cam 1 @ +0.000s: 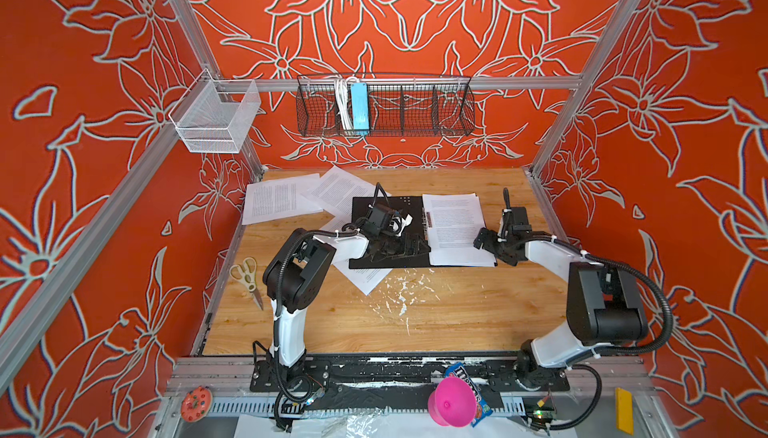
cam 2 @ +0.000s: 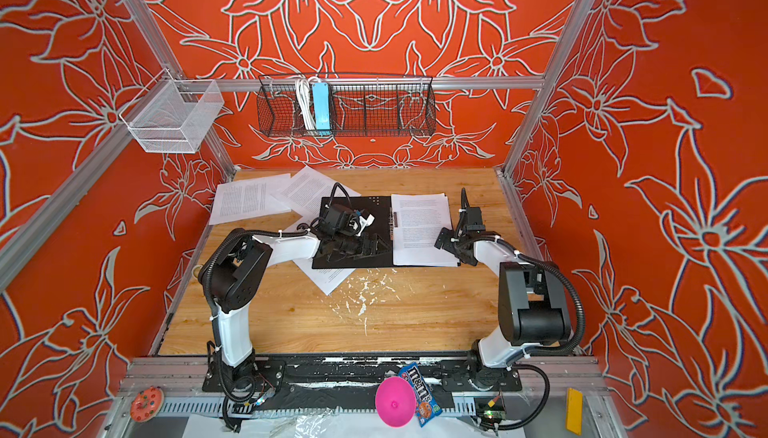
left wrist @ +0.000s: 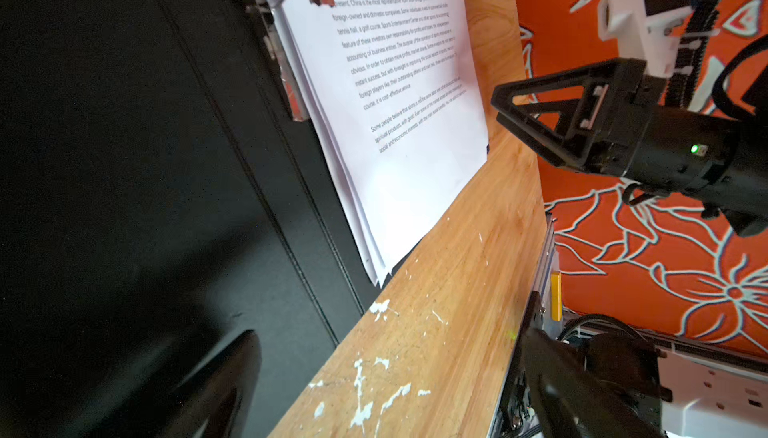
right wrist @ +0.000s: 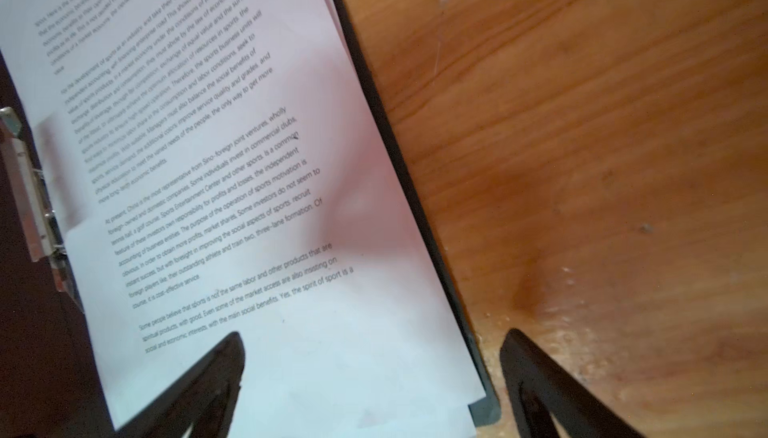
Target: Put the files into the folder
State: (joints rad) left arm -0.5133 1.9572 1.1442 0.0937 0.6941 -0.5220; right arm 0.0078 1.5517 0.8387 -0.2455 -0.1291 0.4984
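The folder [cam 1: 399, 204] [cam 2: 374, 207] lies open on the wooden table, black inside up, with a metal spine clip [cam 1: 427, 218] [right wrist: 29, 191]. A stack of printed files [cam 1: 455, 228] [cam 2: 419, 228] [left wrist: 395, 83] [right wrist: 228, 187] rests on its right half. Two loose files [cam 1: 280, 201] [cam 1: 345, 191] lie at the back left. Another [cam 1: 365, 278] pokes out from under the folder's front left corner. My left gripper [cam 1: 399, 247] [cam 2: 357, 247] [left wrist: 386, 390] hovers open over the bare left half. My right gripper [cam 1: 490, 245] [cam 2: 446, 243] [right wrist: 374, 382] is open, empty, straddling the stack's front right corner.
Scissors [cam 1: 248, 276] lie at the table's left edge. White paint flecks [cam 1: 399, 290] mark the wood in front of the folder. A black wire basket [cam 1: 415, 110] with a light-blue power strip [cam 1: 359, 110] and a white mesh basket [cam 1: 216, 118] hang on the frame behind.
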